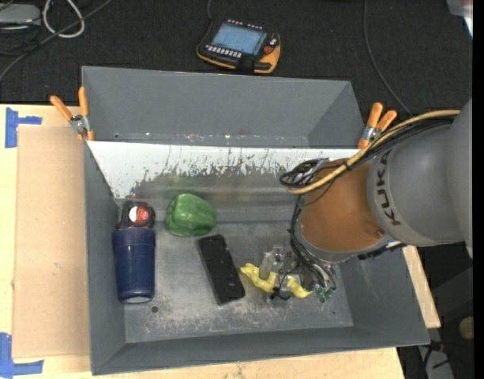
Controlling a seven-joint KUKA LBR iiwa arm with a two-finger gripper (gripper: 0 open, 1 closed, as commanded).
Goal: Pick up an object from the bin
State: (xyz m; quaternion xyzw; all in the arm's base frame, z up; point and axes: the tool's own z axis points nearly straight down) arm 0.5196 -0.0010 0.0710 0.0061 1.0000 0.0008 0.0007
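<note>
The grey metal bin (pixel 226 113) holds 4 loose things on its floor. The arm's gripper (pixel 293 281), below its orange wrist cover (pixel 336 212), is down near the bin's front right corner, right on top of a small yellow soft-looking banana-shaped thing (pixel 257 275). Cables and the wrist hide the claw, so I cannot tell how far open it is or whether it has hold of anything. Just beside the yellow thing, toward the left edge, lies a flat black rectangular bar (pixel 221 269). A green glossy pepper-shaped lump (pixel 189 214) sits near the back wall, and 1 dark blue cylindrical bottle with a red-and-silver cap (pixel 134 263) lies along the left wall.
</note>
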